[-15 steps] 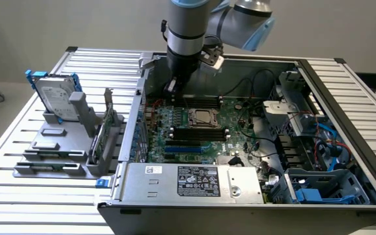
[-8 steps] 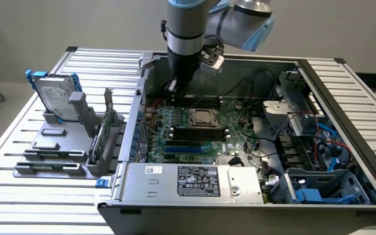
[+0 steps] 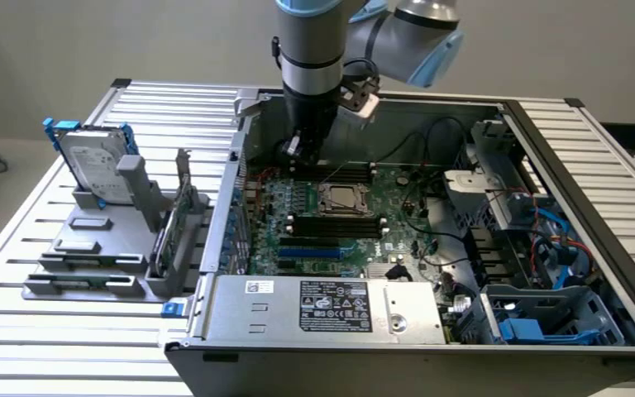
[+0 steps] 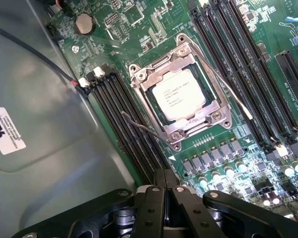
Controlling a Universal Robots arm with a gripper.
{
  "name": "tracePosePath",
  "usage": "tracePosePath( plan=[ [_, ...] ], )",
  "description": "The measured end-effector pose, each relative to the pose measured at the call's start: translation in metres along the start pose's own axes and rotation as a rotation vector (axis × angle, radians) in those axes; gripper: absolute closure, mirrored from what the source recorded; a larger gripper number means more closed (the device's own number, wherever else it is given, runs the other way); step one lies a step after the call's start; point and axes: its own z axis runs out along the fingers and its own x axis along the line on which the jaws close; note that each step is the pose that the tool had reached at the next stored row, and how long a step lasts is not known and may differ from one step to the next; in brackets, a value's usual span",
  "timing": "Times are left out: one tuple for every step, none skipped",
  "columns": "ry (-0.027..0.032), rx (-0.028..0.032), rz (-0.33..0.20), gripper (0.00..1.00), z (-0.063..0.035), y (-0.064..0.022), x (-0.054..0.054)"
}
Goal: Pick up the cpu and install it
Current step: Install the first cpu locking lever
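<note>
The cpu (image 4: 179, 95) lies flat inside the metal-framed socket (image 4: 139, 79) of the green board (image 4: 223, 153), silvery top up with printed text on it. In the exterior view the cpu (image 3: 342, 198) sits mid-board within the open computer case. My gripper (image 4: 165, 173) hovers above the board beside the socket, apart from the cpu; its two dark fingers are pressed together with nothing between them. The exterior view puts the gripper (image 3: 295, 159) low in the case, just behind and toward that view's left of the socket.
Black memory slots (image 4: 134, 129) flank the socket on both sides, and a thin wire lever (image 4: 139, 126) lies across them. The grey case wall (image 4: 49, 99) stands close by. A hard drive with blue brackets (image 3: 92, 161) stands in a grey rack at the exterior view's left.
</note>
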Motion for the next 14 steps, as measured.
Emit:
tracePosePath(
  plan=[
    [0.0007,-0.0015,0.005,0.89,0.0013,0.0000,0.000],
    [0.0011,-0.0028,0.008,0.89,0.0025,0.0000,0.000],
    [0.0016,-0.0042,0.012,0.89,0.0039,0.0000,0.000],
    [0.0020,-0.0054,0.015,0.89,0.0052,-0.0001,0.000],
    [0.0024,-0.0065,0.018,0.89,0.0065,-0.0001,0.000],
    [0.0027,-0.0078,0.020,0.89,0.0078,-0.0002,0.000],
    [0.0029,-0.0089,0.022,0.89,0.0090,-0.0002,0.000],
    [0.0030,-0.0101,0.024,0.89,0.0103,-0.0002,0.000],
    [0.0030,-0.0113,0.025,0.89,0.0114,-0.0002,0.001],
    [0.0031,-0.0122,0.026,0.89,0.0127,0.0002,0.001],
    [0.0032,-0.0131,0.026,0.89,0.0140,0.0006,0.002],
    [0.0032,-0.0139,0.027,0.89,0.0152,0.0012,0.002],
    [0.0033,-0.0143,0.027,0.89,0.0166,0.0020,0.002],
    [0.0034,-0.0150,0.027,0.89,0.0179,0.0029,0.003]
  ],
)
